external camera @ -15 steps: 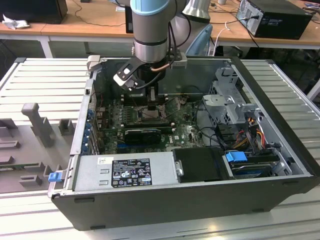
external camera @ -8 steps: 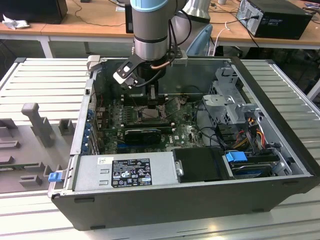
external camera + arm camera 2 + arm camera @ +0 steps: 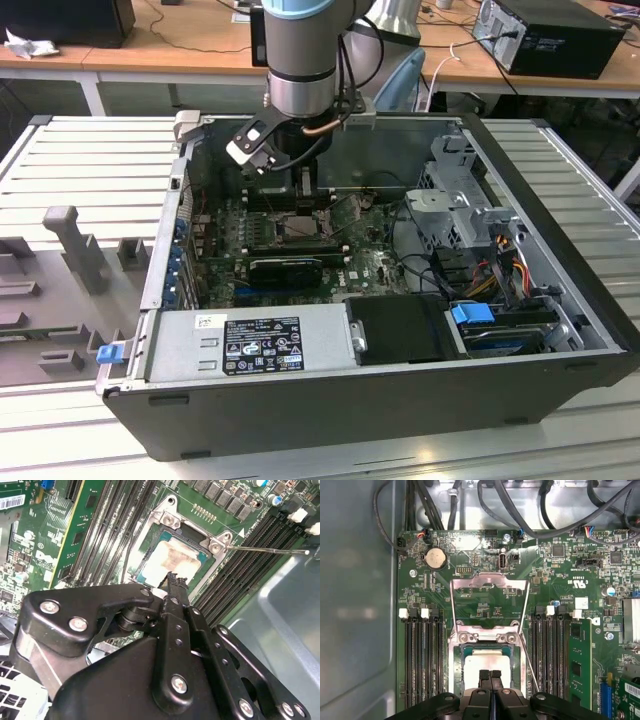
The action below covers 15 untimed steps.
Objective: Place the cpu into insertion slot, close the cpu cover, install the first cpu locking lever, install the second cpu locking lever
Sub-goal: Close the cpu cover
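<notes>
Inside the open computer case (image 3: 400,400), laid on its side at the middle of the desk (image 3: 80,160) of ribbed grey metal slats: gripper (image 3: 305,188) lowered over the green motherboard (image 3: 470,555).

Fingers (image 3: 484,678): black, blocky, notched at the tips, pressed flat against each other, nothing held between them. Tips right above the cpu's face in both wrist views; touching or a hairline off, can't tell.

Cpu (image 3: 479,661): flat square, pale silver-beige metal lid, seated level in the insertion slot. Patchy tan smear across the face in the second wrist view.

Insertion slot (image 3: 453,670): square, dull metal rim, two screw-headed brackets along one side. Long black ribbed memory slots (image 3: 422,660) flanking it on both sides, white clips at their ends.

Cpu cover (image 3: 490,582): thin bright-grey sheet-metal frame with a big square cut-out, standing open off its hinge at the bracket side, not over the chip. Bare green board visible through the cut-out.

Locking lever (image 3: 270,550): thin shiny wire rod, unlatched, angled out across the memory slots.

Round shiny coin cell (image 3: 435,558) beyond the cover, near the board's edge.

Along the desk edge at the exterior view's left: grey moulded fixture blocks (image 3: 75,250), matte, stepped shapes.
</notes>
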Available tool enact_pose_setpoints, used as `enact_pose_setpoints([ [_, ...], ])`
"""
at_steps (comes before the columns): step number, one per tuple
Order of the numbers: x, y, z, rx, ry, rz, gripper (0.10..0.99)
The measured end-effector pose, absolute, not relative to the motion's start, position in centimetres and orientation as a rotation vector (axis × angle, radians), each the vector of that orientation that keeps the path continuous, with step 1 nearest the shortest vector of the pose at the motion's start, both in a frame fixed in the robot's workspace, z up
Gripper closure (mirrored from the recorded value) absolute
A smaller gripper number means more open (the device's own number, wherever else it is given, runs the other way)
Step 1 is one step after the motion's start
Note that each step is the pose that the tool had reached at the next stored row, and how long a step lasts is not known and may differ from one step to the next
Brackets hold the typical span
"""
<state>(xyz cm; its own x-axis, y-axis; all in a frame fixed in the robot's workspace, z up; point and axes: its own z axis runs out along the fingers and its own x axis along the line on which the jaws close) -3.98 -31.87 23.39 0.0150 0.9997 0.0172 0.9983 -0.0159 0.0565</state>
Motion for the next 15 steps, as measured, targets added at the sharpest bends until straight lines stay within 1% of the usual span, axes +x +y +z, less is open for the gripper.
enact_pose_setpoints([
  [15, -3.8, -31.87, 23.89, 2.219, 2.185, 0.079, 0.98],
])
